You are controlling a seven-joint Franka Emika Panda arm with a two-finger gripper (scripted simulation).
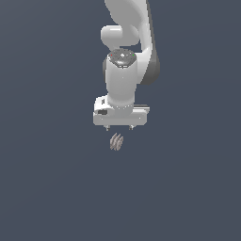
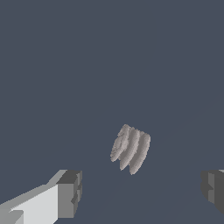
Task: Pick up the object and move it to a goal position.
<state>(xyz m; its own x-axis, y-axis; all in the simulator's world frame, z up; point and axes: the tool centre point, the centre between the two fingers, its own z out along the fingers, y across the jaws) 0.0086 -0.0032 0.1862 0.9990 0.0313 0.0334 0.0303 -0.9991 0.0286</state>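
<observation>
Your white Franka arm (image 1: 123,70) comes down from the top of the exterior view, wrist pointing down at the plain dark blue-grey desk (image 1: 47,188). The white tool (image 1: 119,128) hangs at its end, with two short dark fingertips poking out below the wide palm block.

The tool is spread wide: in the wrist view you see one grey finger pad (image 2: 70,194) on one side and the other pad at the opposite edge of the frame, a broad gap between them, nothing held.

The tiny brownish-grey ribbed object (image 1: 116,141), a few slanted pale-pink and brown streaks, sits just below the tool in the exterior view, a bit toward that view's left of the fingertip midpoint. It's much narrower than the tool. In the wrist view the object (image 2: 131,148) lies between the two finger lines but ahead of the pads, touching neither. You can't tell from either view how high the fingertips are above the desk.
</observation>
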